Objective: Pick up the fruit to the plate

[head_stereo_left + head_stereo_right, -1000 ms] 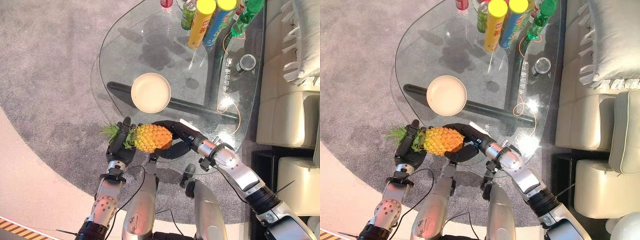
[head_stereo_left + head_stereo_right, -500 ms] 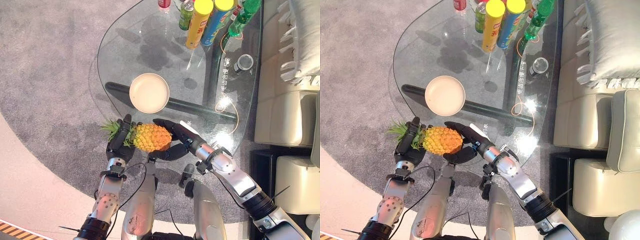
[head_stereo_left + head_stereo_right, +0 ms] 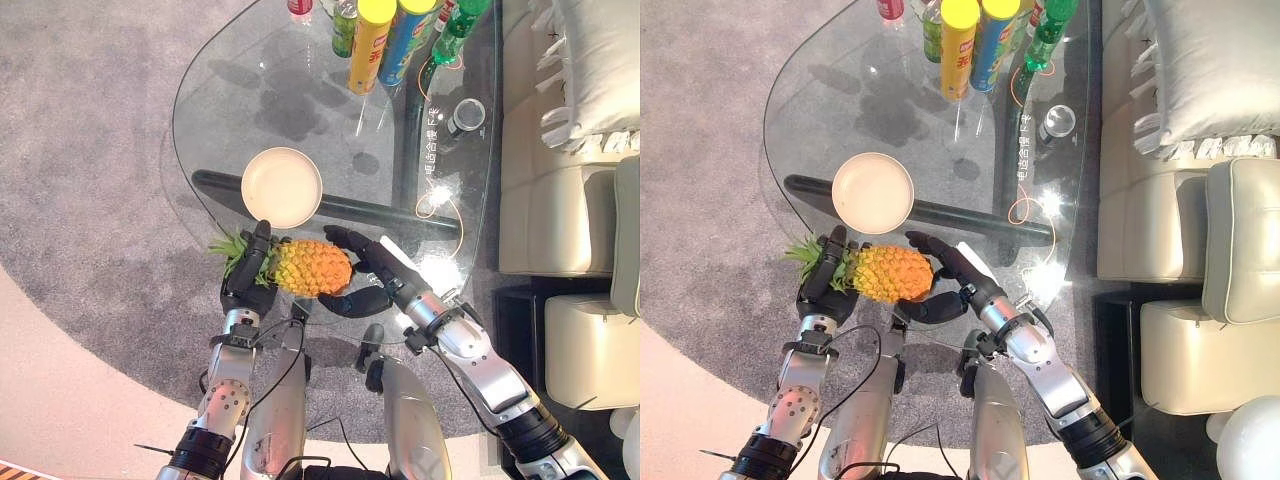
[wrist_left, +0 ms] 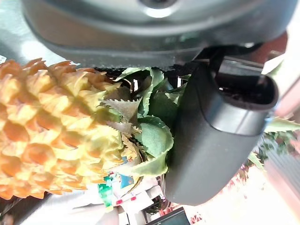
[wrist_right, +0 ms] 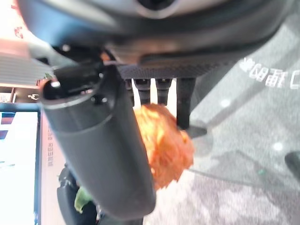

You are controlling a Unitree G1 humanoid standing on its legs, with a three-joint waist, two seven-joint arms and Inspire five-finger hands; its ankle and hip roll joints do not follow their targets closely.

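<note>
So the setting is a living room with grey carpet [image 3: 90,150] covering the floor and a cream leather sofa [image 3: 570,190] sitting along the robot's right side, a pale fringed cushion [image 3: 590,70] lying on it. In front of the robot a big rounded clear glass coffee table [image 3: 260,110] is standing on a dark frame that's showing through the top.

At the far end of the table a bunch of containers are crowding together: a tall yellow-lidded canister [image 3: 368,45], a blue canister [image 3: 405,45] right beside it, a green plastic bottle [image 3: 455,30], and a small round dark can [image 3: 466,116] sitting a bit apart toward the sofa.

Closer in, a round cream-coloured empty plate [image 3: 282,186] is resting on the glass. The yellow-orange pineapple with green spiky leaves [image 3: 310,267] is being held sideways just on the near side of the plate, at the table's near edge, not on the plate yet.

Only the left hand is gripping it. The left hand [image 3: 248,280] is wrapping its dark fingers around the leafy crown end; its wrist view is showing the thumb pressing into the leaves. The right hand [image 3: 362,275] has opened around the fruit's other end, fingers and thumb spread apart.
</note>
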